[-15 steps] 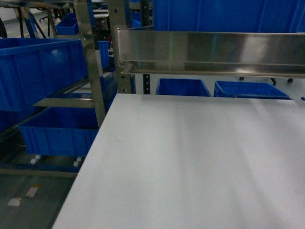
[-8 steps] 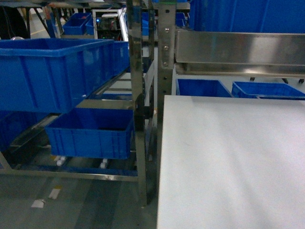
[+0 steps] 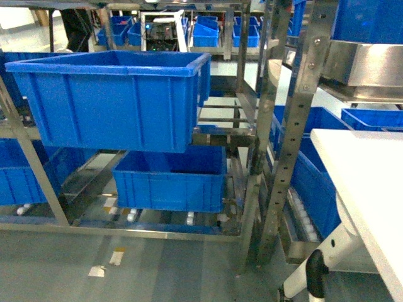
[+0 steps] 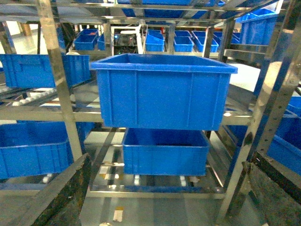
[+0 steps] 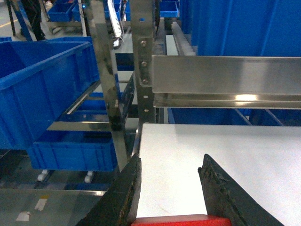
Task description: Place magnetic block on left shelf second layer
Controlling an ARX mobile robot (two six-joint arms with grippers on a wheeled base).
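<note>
Gripping magnetic block (image 5: 176, 220) (right gripper (image 5: 171, 193)).

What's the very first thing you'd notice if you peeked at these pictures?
The big blue bin on the shiny steel rack on the left, with a smaller blue bin on the tier below it. Then the red block pinched in the right gripper, low over the white table.

From my left wrist view, the deep blue plastic bin (image 4: 162, 89) on the steel rack's second tier (image 4: 61, 113) fills twelve o'clock, its top open beneath the upper rails. Square steel posts (image 4: 56, 80) stand at ten and three o'clock. A narrow gap separates it from the lower blue bin (image 4: 164, 150) at six.
</note>
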